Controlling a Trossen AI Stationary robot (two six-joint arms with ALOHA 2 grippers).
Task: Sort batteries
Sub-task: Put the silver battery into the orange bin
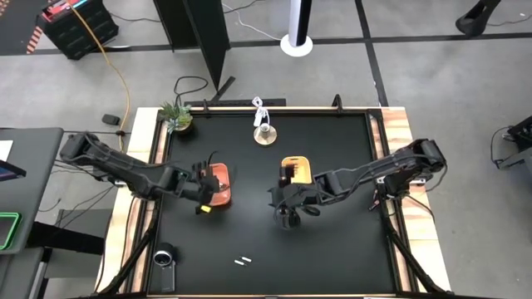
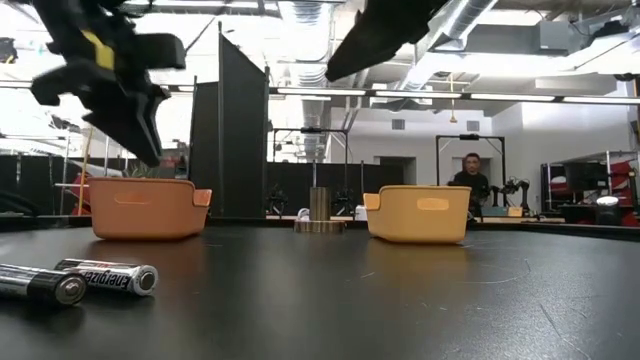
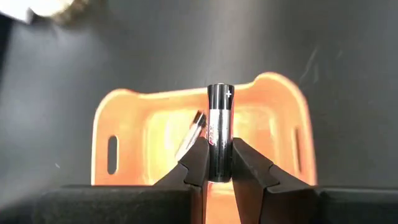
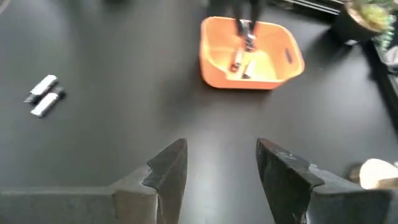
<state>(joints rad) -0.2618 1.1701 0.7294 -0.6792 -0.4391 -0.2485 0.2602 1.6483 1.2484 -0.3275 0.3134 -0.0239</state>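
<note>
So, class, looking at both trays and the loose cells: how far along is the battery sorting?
Done: the orange tray already holds at least one battery, and the yellow tray has dark cells inside. In hand: the left gripper is shut on a black-and-silver battery above the orange tray. Left: two batteries lie on the table. The right gripper hangs open near the yellow tray.

A robotics lab or workshop. Exposed ducts and pipes [image 2: 300,20] are running under an open ceiling, and dark partition panels [image 2: 235,130] are standing on a grey concrete floor [image 1: 432,75]. A black work table [image 1: 332,249] with a wooden rim is sitting amid trailing cables [image 1: 120,75], and equipment stands [image 2: 455,160] are lining the far side, where a person [image 2: 472,180] is working at a bench.
</note>
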